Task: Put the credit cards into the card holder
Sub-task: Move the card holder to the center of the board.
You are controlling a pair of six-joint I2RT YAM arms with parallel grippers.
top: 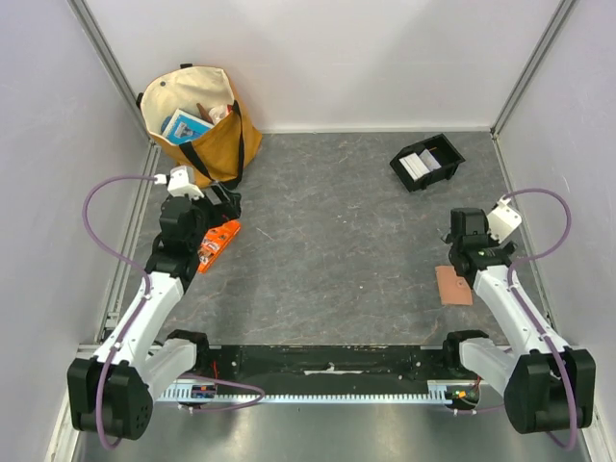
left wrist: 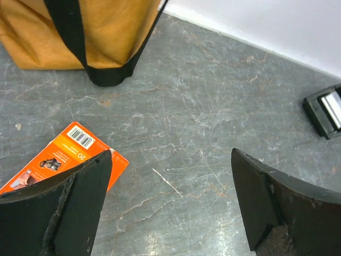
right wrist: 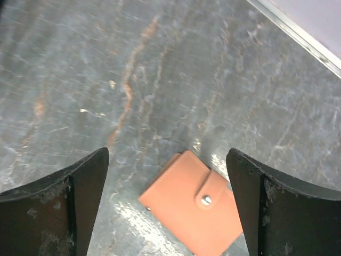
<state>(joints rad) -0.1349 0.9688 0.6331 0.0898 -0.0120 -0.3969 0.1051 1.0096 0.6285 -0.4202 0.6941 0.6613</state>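
Note:
The card holder (top: 453, 285) is a tan-brown wallet lying flat on the table at the right, folded shut with its snap tab closed. In the right wrist view it (right wrist: 184, 205) lies below and between my fingers. My right gripper (top: 466, 252) (right wrist: 168, 160) hovers above it, open and empty. The credit cards (top: 416, 164) are a pale stack inside a black tray (top: 441, 152) at the back right; they also show at the right edge of the left wrist view (left wrist: 333, 105). My left gripper (top: 223, 200) (left wrist: 171, 165) is open and empty at the left, over bare table.
An orange printed packet (top: 219, 241) (left wrist: 64, 157) lies by my left gripper. A tan tote bag (top: 202, 120) (left wrist: 80, 32) with items in it stands at the back left. White walls with metal posts enclose the grey table (top: 327, 241).

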